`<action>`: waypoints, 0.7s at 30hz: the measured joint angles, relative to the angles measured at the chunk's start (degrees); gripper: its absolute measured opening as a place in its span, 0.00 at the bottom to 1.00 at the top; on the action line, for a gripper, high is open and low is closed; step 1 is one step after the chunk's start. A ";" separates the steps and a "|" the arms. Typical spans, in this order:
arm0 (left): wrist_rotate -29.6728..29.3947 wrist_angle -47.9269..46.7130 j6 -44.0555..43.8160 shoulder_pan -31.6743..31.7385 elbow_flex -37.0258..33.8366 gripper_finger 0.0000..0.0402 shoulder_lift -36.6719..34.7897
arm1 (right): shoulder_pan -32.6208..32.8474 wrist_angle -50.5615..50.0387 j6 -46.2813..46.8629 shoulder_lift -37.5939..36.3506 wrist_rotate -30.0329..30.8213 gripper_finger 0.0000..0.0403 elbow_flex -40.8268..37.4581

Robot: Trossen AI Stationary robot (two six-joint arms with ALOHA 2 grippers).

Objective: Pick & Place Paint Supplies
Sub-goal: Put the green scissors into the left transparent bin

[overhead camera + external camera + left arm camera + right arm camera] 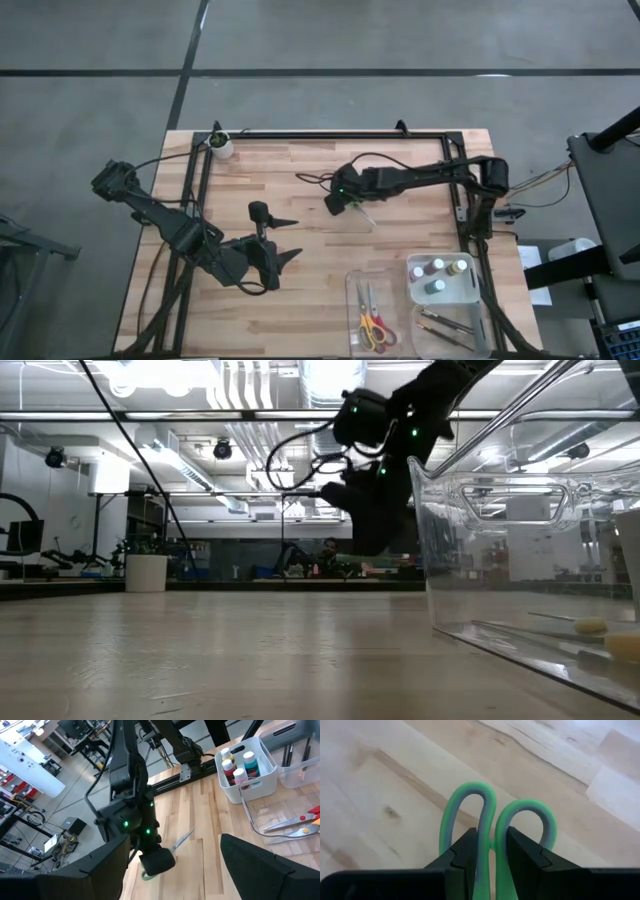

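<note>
The right end effector (490,857) clamps the green-handled scissors (492,827) at the handle loops above the tabletop (300,185); its own fingers hide the blades in the wrist view. The left end effector (283,240) waits nearby, spread wide and holding nothing.

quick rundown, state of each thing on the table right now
right gripper: jaws shut on the green scissors, over mid-table
green scissors: held by the handle loops, blades closed
left gripper: jaws open, empty
red and yellow scissors: lying in the clear tray
paint bottles: upright in the white bin, capped
</note>
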 joint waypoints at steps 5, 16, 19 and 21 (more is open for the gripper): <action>0.00 0.00 0.02 0.00 0.00 0.78 0.00 | 1.76 -0.98 -2.00 -3.64 2.20 0.21 0.00; 0.00 -0.02 0.17 -0.02 0.00 0.78 0.00 | 7.92 -1.47 -5.01 -15.11 2.55 0.21 -0.13; 0.01 0.00 0.17 -0.02 0.00 0.78 0.00 | 10.28 -1.49 -5.99 -17.62 2.60 0.21 -0.13; 0.01 0.00 0.17 -0.02 0.00 0.78 0.00 | 11.92 -1.49 -6.42 -19.14 2.62 0.21 -0.13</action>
